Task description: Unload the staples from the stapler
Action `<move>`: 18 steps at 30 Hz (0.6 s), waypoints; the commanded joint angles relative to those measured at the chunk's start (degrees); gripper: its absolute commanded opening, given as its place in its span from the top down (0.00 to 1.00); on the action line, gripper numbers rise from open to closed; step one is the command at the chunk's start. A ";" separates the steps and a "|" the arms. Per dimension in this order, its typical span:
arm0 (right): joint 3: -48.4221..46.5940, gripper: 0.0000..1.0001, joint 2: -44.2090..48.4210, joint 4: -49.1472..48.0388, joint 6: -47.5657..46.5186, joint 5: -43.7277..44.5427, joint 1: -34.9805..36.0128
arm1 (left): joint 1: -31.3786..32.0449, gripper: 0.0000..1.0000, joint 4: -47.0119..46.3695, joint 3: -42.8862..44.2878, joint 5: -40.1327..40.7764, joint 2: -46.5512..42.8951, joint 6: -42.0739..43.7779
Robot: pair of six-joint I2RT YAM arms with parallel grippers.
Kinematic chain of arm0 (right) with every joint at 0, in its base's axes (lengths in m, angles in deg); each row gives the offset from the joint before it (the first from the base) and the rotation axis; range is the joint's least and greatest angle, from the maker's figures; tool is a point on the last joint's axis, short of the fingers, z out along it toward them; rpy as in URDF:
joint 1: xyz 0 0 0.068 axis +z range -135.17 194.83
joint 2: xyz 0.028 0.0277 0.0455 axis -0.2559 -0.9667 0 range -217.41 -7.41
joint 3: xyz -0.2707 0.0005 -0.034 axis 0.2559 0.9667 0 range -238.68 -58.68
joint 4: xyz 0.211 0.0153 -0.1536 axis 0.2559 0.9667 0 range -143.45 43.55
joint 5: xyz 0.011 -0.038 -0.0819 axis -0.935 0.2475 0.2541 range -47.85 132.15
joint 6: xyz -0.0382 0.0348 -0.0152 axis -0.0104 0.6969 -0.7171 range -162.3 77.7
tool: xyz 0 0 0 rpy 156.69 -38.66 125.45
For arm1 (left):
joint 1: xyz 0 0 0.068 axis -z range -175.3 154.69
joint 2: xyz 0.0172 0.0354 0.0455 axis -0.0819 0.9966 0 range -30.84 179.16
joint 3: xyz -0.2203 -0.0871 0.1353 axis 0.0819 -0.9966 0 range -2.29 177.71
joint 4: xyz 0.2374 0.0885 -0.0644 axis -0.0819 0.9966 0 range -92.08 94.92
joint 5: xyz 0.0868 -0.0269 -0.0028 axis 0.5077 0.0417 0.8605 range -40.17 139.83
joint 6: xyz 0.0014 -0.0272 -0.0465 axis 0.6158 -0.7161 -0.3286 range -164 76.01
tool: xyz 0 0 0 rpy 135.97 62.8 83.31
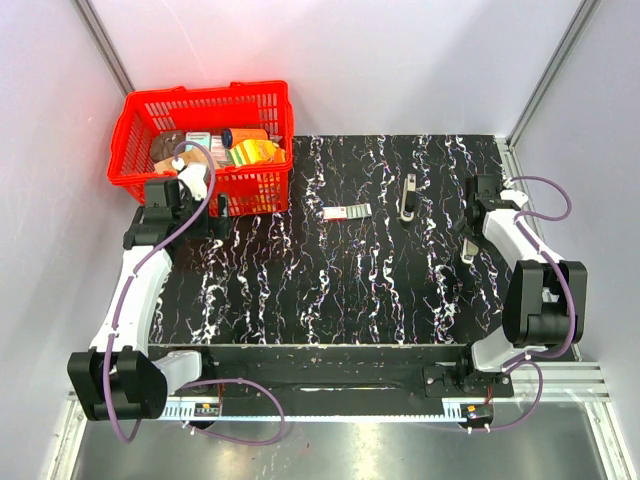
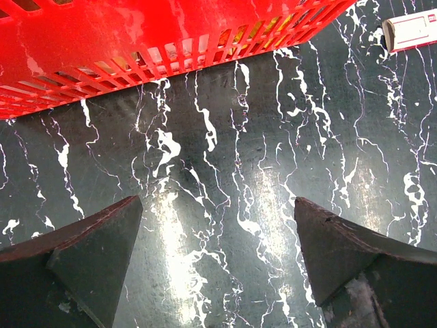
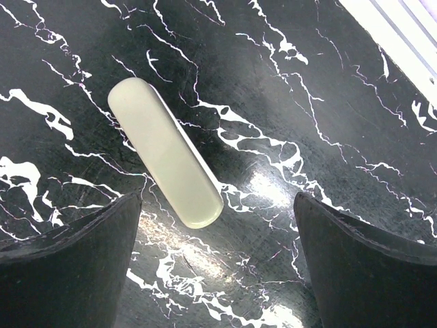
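Note:
The stapler, slim and black with silver metal, lies on the mat at the back, right of centre. There is a pale beige bar lying on the mat at the right. In the right wrist view the bar lies diagonally, the lower end just ahead of the gap between the fingers. My right gripper is open and empty, right beside the bar. My left gripper is open and empty over bare mat, close to the red basket's front wall.
The red basket, with several packages in it, stands at the back left. A flat red-and-white packet lies between the basket and the stapler. Booth walls close off the left, right and back. The mat's right edge is close to the right gripper.

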 commanded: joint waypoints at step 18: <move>1.10 0.13 -4.39 -9.20 -7.11 -4.71 -0.13 | -2.11 0.01 -0.85 -0.87 -0.56 -1.64 2.43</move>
